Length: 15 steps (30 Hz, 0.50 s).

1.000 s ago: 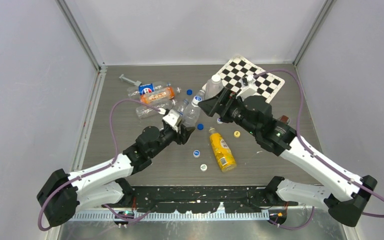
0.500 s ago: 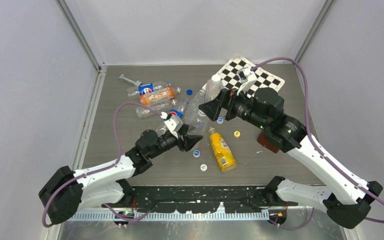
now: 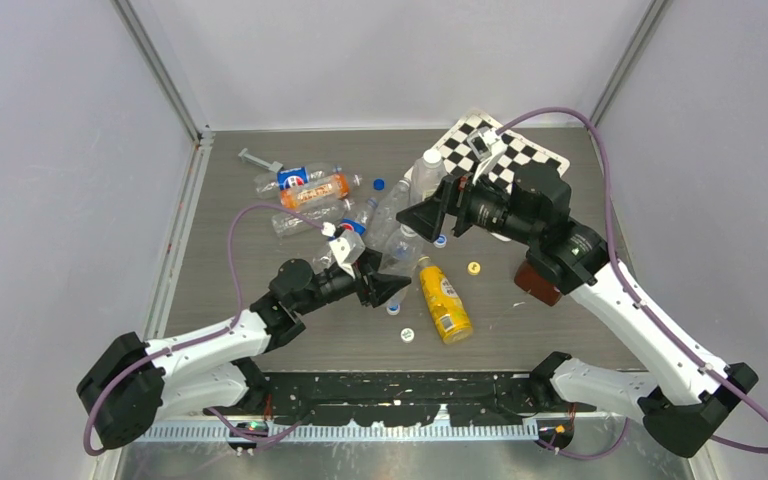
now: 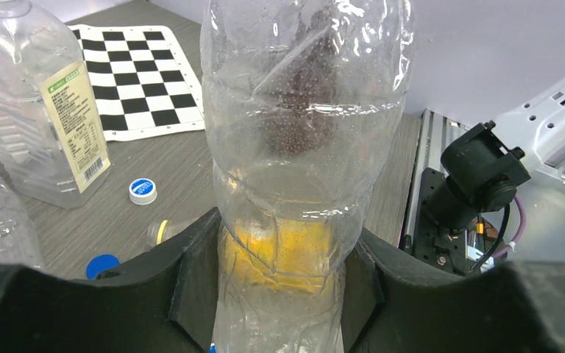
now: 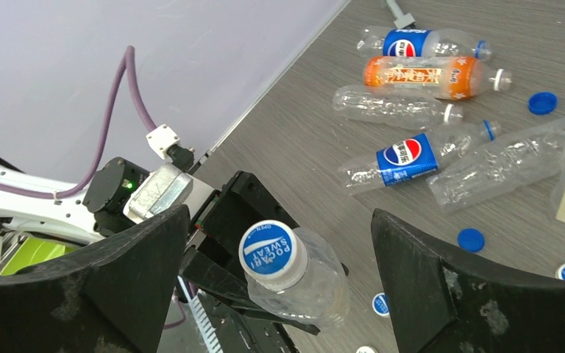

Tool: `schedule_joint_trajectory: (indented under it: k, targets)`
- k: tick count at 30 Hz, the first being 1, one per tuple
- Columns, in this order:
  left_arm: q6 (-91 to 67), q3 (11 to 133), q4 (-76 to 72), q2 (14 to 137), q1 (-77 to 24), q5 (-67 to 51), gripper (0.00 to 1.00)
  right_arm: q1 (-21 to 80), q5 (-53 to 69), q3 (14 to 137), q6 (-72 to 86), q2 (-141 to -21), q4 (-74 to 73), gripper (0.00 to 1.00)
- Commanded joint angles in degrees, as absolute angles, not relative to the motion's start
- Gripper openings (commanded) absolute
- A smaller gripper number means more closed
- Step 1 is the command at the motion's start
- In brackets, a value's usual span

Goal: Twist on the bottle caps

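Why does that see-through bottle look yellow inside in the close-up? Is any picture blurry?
Left wrist view: the clear bottle in the left hand is sharp; the yellow is probably the yellow bottle seen warped through the plastic. Right wrist view: the cap lettering is crisp, the right hand dark around it. Top view: even light, faint shadows.
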State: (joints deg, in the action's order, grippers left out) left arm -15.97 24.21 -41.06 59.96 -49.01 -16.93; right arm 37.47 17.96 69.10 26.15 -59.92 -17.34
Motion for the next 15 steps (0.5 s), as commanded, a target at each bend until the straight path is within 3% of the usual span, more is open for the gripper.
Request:
schedule_joint_trajectory:
  k: [1,15]
  targets:
    - [-16.90,27.28,-44.63,59.20,-49.22,-17.97,0.00,37.10,24.18,70.43,25.75,-60.69,-11.49,1.00]
    - [-19.62,27.60,-47.69,60.94,-49.22,-18.68,0.00,36.84,29.27,69.58,27.24,-61.77,-7.24,0.94]
